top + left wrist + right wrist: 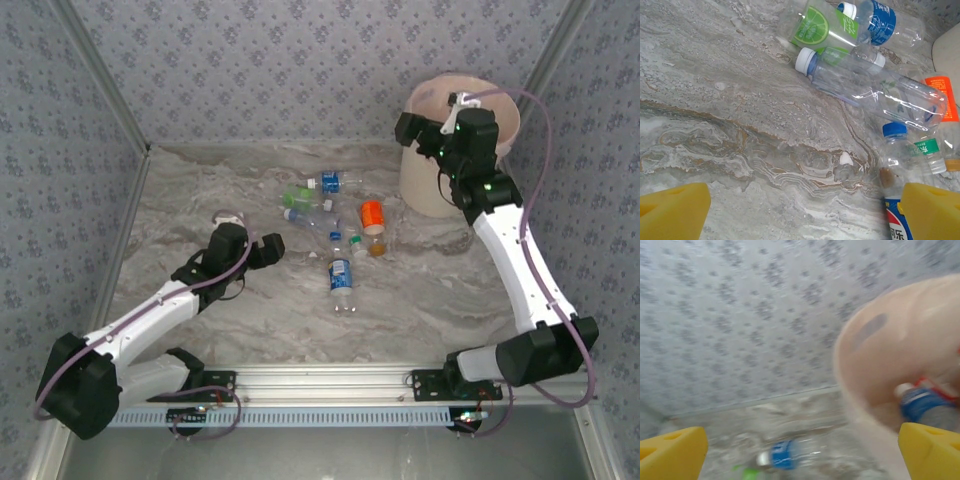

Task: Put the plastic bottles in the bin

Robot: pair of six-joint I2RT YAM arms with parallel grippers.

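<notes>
Between the fingers (672,450) of the right gripper (801,452): nothing. Spread fully wide, empty. Just beyond the finger at the right of the wrist view: bin (875,350), one blue-label bottle (922,402) lying inside. Further past the tips, down on the table (740,435): stray bottle (790,456), blurred. Judged: drop on this side complete.

Between the fingers (670,210) of the left gripper (802,212): bare table. Also wide open, holding nothing. Close against the finger at the right of its view, contact unclear: blue-cap bottle (900,165). Ahead of the tips: clear bottle (875,90), then lime bottle (822,27).

Likely next pick: orange-label bottle, with the right gripper. Shift sideways and down to centre it, straddle the body rather than the cap, close gently. Thin walls, apt to buckle or slip. Keep off the neighbours.
</notes>
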